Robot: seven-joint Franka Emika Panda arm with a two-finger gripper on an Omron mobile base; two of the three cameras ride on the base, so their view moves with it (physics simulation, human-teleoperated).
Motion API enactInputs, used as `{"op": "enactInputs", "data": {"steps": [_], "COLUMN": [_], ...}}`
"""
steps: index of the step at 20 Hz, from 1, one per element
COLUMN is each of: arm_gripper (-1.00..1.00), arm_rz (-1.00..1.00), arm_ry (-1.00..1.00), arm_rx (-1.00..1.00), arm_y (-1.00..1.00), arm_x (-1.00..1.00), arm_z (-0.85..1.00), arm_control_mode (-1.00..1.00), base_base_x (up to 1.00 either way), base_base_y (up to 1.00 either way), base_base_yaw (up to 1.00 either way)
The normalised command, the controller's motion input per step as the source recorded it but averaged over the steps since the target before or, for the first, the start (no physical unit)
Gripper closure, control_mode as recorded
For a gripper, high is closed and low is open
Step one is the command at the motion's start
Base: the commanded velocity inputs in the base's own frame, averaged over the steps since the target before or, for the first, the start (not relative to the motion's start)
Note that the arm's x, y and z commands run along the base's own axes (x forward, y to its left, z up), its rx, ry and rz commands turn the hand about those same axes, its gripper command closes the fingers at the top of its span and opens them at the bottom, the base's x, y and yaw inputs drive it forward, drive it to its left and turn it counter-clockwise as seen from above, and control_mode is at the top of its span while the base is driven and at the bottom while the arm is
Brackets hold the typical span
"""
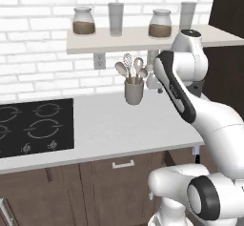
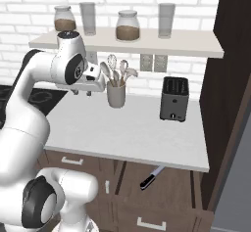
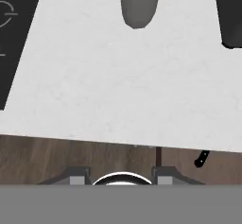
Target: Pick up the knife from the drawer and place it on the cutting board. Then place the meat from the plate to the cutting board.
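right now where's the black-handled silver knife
In the right base view the black-handled silver knife pokes out below the white counter edge, under the black toaster.

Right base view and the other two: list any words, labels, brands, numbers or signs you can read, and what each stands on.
No readable text in any view.
Jars on the shelf: no labels.
Toaster: dark front, no brand or marking legible.
Stove: white burner rings and two knobs, no numerals to read.
Utensil holder and drawer fronts: plain.
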Motion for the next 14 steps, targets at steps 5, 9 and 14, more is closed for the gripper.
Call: {"op": "enactInputs", "data": {"steps": [5,9,14], "arm_gripper": [-1.00,-1.00,-1.00], "arm_rz": [0.03,0.02,0.00], "arm_ry": [0.00,0.00,0.00], "arm_rx": [-0.02,-0.01,-0.09], "arm_y": [-0.18,-0.30,-0.09], "arm_x": [-0.26,-0.99,-0.88], "arm_z": [-0.01,-0.12,-0.19], "arm_control_mode": [-1.00,-1.00,-1.00], "base_base_x": [0.00,0.00,0.00], "base_base_y": [0.00,0.00,0.00], "base_base_yaw": [0.00,0.00,0.00]}}
